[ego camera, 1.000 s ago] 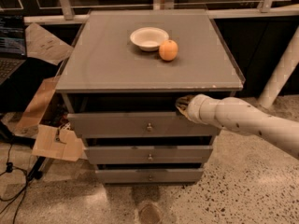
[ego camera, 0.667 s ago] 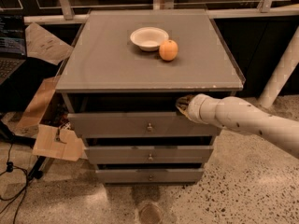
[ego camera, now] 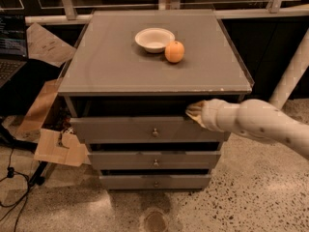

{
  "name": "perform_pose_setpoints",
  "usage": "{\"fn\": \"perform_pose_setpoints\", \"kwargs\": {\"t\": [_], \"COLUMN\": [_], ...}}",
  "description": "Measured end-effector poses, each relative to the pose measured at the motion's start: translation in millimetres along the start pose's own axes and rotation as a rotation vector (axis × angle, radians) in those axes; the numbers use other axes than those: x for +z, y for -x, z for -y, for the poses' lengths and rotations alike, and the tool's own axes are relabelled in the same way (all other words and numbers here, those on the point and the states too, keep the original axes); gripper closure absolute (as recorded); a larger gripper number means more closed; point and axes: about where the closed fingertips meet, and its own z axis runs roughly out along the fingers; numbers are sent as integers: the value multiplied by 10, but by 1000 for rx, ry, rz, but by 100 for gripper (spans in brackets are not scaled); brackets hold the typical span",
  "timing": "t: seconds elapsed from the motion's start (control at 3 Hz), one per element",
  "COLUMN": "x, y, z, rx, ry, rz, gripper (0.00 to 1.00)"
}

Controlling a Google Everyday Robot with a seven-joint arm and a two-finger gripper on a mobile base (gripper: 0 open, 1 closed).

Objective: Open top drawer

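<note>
The top drawer [ego camera: 120, 129] is the widest grey front of three, with a small round metal knob [ego camera: 155, 132] at its centre. Its front stands out a little from the cabinet, with a dark gap above it. My gripper [ego camera: 194, 111] is at the drawer's upper edge, right of the knob, at the end of the white arm [ego camera: 260, 122] that comes in from the right. Two shorter drawer fronts [ego camera: 154, 161] sit below.
On the cabinet top [ego camera: 111, 66] stand a white bowl [ego camera: 154, 39] and an orange [ego camera: 174, 51]. Cardboard and paper [ego camera: 53, 146] lie at the left. A laptop [ego camera: 12, 50] is at far left. A white pole [ego camera: 292, 74] stands at right.
</note>
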Motion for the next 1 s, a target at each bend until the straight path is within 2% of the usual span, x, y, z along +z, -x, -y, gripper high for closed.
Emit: {"fn": "perform_pose_setpoints", "kwargs": {"t": [0.33,0.67,1.0], "x": [-546,-546,-404], "y": [-165,-165,-25], "z": [-277,-277,-49], "rx": [113,113,87], "ry": [152,152,99], "rz": [34,34,71], "gripper": [100,100,100]}}
